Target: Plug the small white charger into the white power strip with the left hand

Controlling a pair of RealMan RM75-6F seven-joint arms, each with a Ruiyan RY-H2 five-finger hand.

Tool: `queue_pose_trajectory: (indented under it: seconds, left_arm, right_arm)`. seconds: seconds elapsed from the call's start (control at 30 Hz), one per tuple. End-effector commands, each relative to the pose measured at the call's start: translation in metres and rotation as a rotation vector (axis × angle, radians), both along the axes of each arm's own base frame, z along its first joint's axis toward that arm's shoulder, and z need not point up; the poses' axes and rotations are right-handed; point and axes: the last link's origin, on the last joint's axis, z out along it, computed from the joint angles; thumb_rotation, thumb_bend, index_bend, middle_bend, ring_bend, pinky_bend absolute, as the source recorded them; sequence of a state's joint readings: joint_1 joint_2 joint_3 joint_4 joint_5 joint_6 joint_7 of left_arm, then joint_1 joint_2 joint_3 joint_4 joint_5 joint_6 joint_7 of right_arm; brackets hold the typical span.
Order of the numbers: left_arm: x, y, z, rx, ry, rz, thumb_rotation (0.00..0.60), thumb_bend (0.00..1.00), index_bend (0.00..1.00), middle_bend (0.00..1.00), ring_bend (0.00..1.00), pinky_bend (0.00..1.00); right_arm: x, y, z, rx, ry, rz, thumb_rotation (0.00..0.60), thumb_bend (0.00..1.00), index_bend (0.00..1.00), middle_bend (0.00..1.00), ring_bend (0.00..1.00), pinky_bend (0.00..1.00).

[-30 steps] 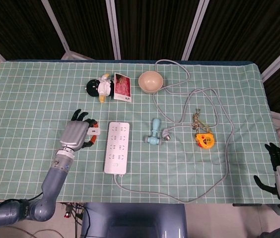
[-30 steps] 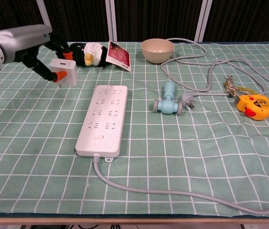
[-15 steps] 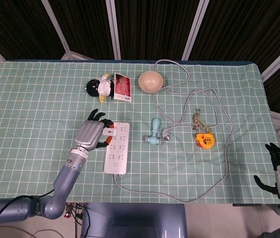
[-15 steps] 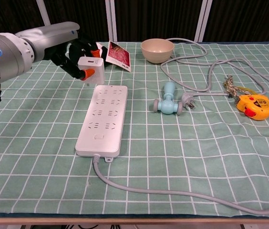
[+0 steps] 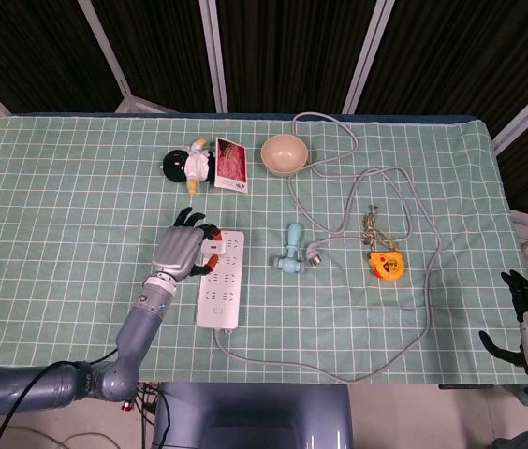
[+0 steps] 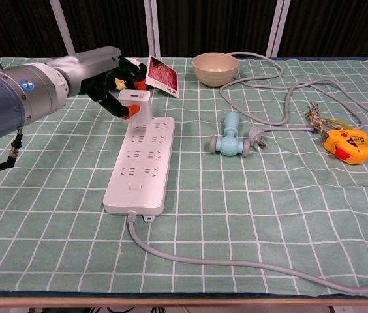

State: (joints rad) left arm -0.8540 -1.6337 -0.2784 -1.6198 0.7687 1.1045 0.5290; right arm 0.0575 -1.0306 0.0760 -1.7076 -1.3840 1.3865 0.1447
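Observation:
My left hand grips the small white charger between orange-tipped fingers. The charger stands upright over the far end of the white power strip, touching or almost touching its top sockets; I cannot tell whether the prongs are in. The strip lies lengthwise on the green checked cloth, its grey cable running off its near end. My right hand hangs open off the table's right edge, holding nothing.
A light blue dumbbell-shaped toy and a grey plug lie right of the strip. Further right is an orange tape measure. At the back sit a beige bowl, a red card and a penguin toy.
My left hand has carried the charger to the right, from left of the strip to directly over its far end, and lowered it. The right hand has not moved.

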Motion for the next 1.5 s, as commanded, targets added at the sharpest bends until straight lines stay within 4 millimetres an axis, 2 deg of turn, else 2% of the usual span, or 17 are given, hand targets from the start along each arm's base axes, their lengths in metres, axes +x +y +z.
queue_pose_trajectory:
  seconds: [0.03, 0.27, 0.93, 1.5]
  left_arm:
    - [-0.001, 0.001, -0.002, 0.002, 0.007, 0.011, 0.600, 0.51, 0.60, 0.57, 0.13, 0.04]
    - [-0.001, 0.006, -0.009, -0.009, 0.003, 0.047, 0.600, 0.51, 0.60, 0.57, 0.13, 0.04]
    - [0.004, 0.003, -0.021, -0.039, -0.013, 0.053, 0.600, 0.51, 0.60, 0.57, 0.13, 0.04]
    - [0.005, 0.003, -0.024, -0.048, 0.005, 0.042, 0.600, 0.51, 0.60, 0.57, 0.13, 0.04]
  right_arm:
    - [0.000, 0.000, 0.000, 0.001, 0.000, -0.002, 0.600, 0.35, 0.00, 0.00, 0.00, 0.00]
    - [0.000, 0.000, 0.000, 0.001, -0.002, -0.004, 0.600, 0.35, 0.00, 0.00, 0.00, 0.00]
    - [0.000, 0.000, 0.000, 0.002, -0.006, -0.003, 0.600, 0.35, 0.00, 0.00, 0.00, 0.00]
    - [0.000, 0.000, 0.000, 0.002, -0.008, -0.004, 0.600, 0.35, 0.00, 0.00, 0.00, 0.00]
